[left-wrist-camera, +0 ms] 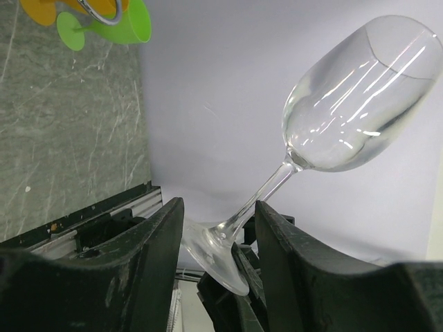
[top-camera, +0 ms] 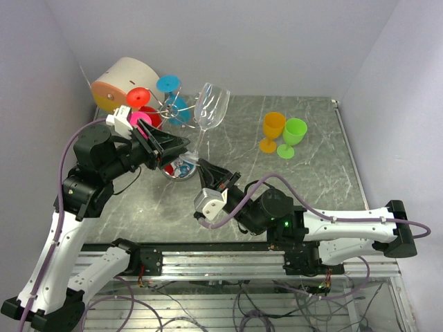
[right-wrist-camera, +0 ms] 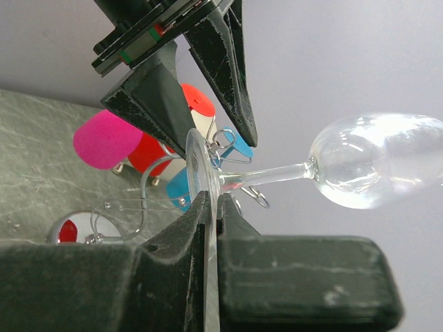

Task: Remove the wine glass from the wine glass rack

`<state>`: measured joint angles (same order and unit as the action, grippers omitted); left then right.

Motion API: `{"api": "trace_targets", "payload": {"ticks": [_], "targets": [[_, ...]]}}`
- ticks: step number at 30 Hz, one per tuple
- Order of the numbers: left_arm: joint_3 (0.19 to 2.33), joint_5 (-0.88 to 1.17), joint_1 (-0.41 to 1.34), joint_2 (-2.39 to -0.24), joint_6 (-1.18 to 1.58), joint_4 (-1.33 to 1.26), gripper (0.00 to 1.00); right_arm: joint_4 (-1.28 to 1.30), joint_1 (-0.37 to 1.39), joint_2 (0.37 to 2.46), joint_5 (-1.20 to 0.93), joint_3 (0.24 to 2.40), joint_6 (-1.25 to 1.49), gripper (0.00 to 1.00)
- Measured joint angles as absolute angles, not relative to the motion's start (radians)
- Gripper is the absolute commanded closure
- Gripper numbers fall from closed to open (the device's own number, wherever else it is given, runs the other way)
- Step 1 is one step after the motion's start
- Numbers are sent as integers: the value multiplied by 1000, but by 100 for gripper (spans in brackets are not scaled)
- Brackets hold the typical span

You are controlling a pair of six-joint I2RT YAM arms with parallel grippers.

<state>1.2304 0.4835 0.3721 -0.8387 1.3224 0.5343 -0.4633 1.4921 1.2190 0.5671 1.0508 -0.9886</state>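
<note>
The clear wine glass (top-camera: 211, 107) is tilted in the air above the table, bowl up and to the right. My right gripper (top-camera: 204, 168) is shut on the rim of its foot, which shows edge-on between the jaws in the right wrist view (right-wrist-camera: 213, 204). My left gripper (top-camera: 181, 149) is open, its jaws standing on either side of the foot and lower stem (left-wrist-camera: 218, 235). The wine glass rack (top-camera: 178, 169), a silver wire stand on a chrome base, stands just behind, its curled arms (right-wrist-camera: 149, 187) close to the glass foot.
Red (top-camera: 138, 97), pink (top-camera: 140, 119) and blue (top-camera: 169, 84) plastic glasses hang on the rack. A beige drum with an orange face (top-camera: 121, 81) lies at the back left. An orange (top-camera: 272, 131) and a green (top-camera: 293, 135) plastic glass stand at the back right. Walls enclose three sides.
</note>
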Motion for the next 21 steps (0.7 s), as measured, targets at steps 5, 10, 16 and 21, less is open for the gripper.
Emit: {"api": "trace_targets", "payload": {"ticks": [5, 10, 16, 21], "targets": [[1230, 484, 372, -833, 1319, 554, 44, -469, 1496, 1204, 578, 1031, -1002, 100], [1230, 488, 375, -829, 1317, 575, 44, -488, 1501, 1187, 617, 1016, -1026, 100], [1215, 497, 376, -819, 1345, 564, 44, -537, 1514, 1177, 637, 968, -1075, 100], [1180, 516, 376, -807, 1394, 537, 43, -575, 1514, 1196, 641, 954, -1114, 100]]}}
